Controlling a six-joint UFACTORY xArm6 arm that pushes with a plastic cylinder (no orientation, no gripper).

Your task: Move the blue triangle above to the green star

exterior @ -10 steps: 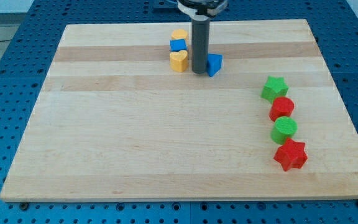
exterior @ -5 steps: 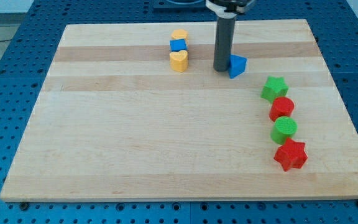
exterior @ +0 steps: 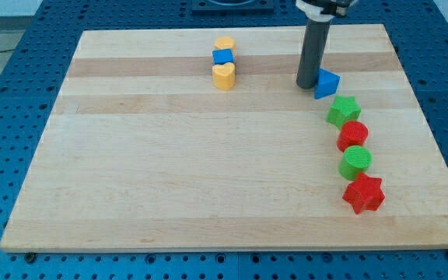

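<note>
- Now my tip (exterior: pixel 308 85) stands near the table's (exterior: pixel 169 171) top edge, toward its right side, touching the left side of the blue triangle (exterior: pixel 327 83).
- No pincer is on this arm, only the dark rod.
- The blue triangle is a small bright wedge, lying just above and left of the green star (exterior: pixel 343 110), very close to it.

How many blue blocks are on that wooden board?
2. The blue triangle sits near the view's top right, beside my tip and just above the green star. The blue cube sits top centre between two yellow blocks. None seem hidden.
</note>
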